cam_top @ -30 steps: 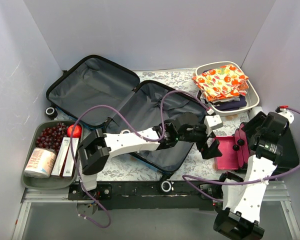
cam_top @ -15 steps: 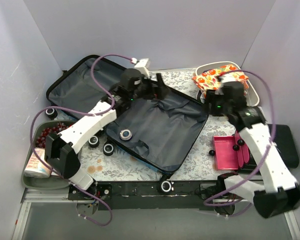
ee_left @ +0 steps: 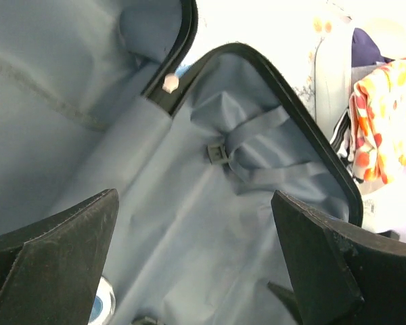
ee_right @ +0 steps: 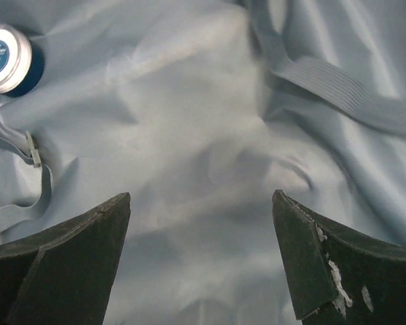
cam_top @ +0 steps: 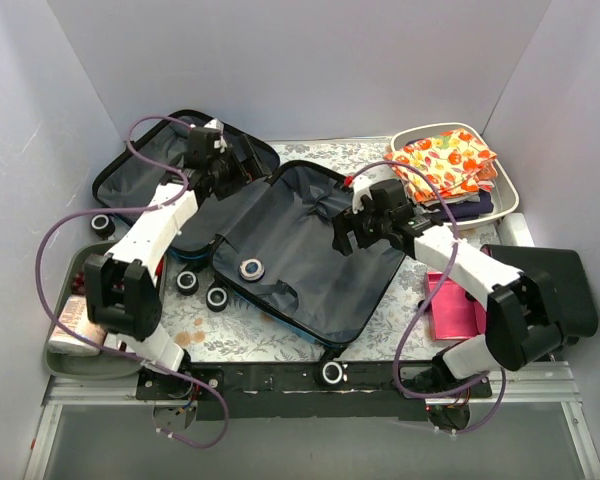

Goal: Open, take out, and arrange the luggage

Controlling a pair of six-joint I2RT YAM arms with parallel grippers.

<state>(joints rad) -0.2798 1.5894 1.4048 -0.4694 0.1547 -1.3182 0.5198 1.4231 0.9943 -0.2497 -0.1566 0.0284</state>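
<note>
The luggage (cam_top: 302,292) lies open flat, both halves showing dark grey lining and black trim. A small round tin (cam_top: 251,268) with a blue label sits in the near half, and shows in the right wrist view as the tin (ee_right: 7,49). My left gripper (cam_top: 238,170) hangs open over the hinge between the halves; its view shows lining (ee_left: 155,223) and a strap buckle (ee_left: 216,154) between the open left gripper (ee_left: 195,196). My right gripper (cam_top: 352,228) is open over the near half's right side, nothing between the right gripper (ee_right: 201,195) but lining.
A white tub (cam_top: 503,190) with orange patterned cloth (cam_top: 445,165) stands at the back right. A pink box (cam_top: 450,305) and a flat black case (cam_top: 570,290) lie at the right. A grey tray (cam_top: 65,355) is at the left; small round jars (cam_top: 187,282) sit beside the luggage.
My left gripper has swung left toward the back half. My right gripper has come from the tub down over the near half, and its jaws have spread wider.
</note>
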